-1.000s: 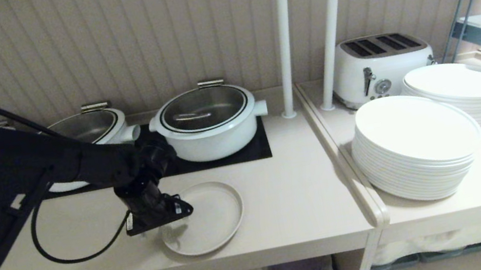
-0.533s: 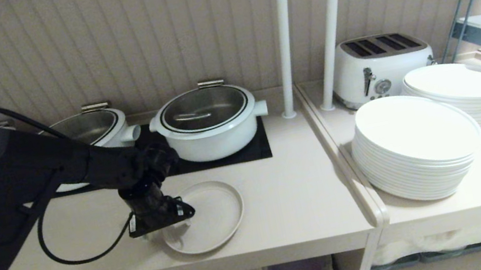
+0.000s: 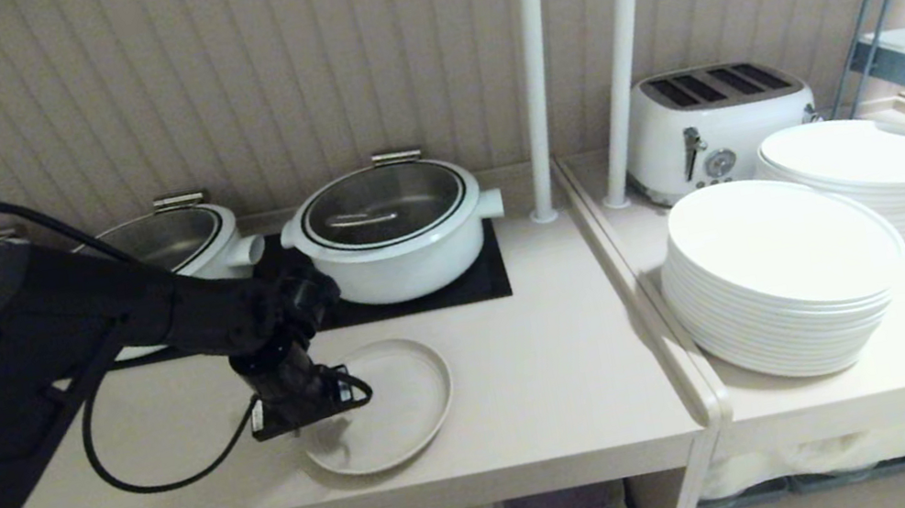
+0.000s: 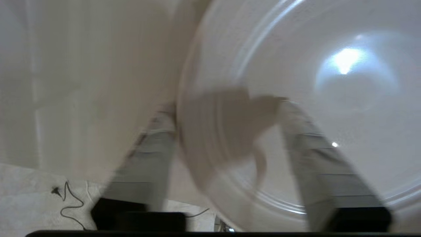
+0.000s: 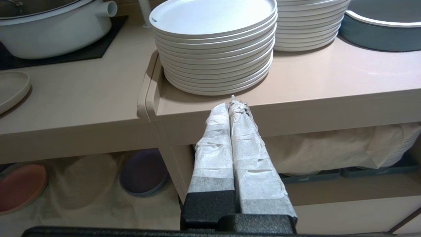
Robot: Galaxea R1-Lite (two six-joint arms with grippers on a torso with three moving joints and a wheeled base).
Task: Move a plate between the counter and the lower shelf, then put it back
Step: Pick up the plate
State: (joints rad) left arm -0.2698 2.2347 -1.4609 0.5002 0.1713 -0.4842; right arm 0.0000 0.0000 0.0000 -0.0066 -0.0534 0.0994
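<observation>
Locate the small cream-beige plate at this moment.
In the head view the plate lies on the counter near its front edge, in front of the white pot, with the left gripper at its left rim.

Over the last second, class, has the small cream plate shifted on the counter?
Yes. The plate slid slightly left, away from the white post, with the left hand on its rim.

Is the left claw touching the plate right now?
Cannot tell. In the left wrist view the left claw straddles the plate rim, one finger outside, the other inside, but motion blur hides any contact or gap.
</observation>
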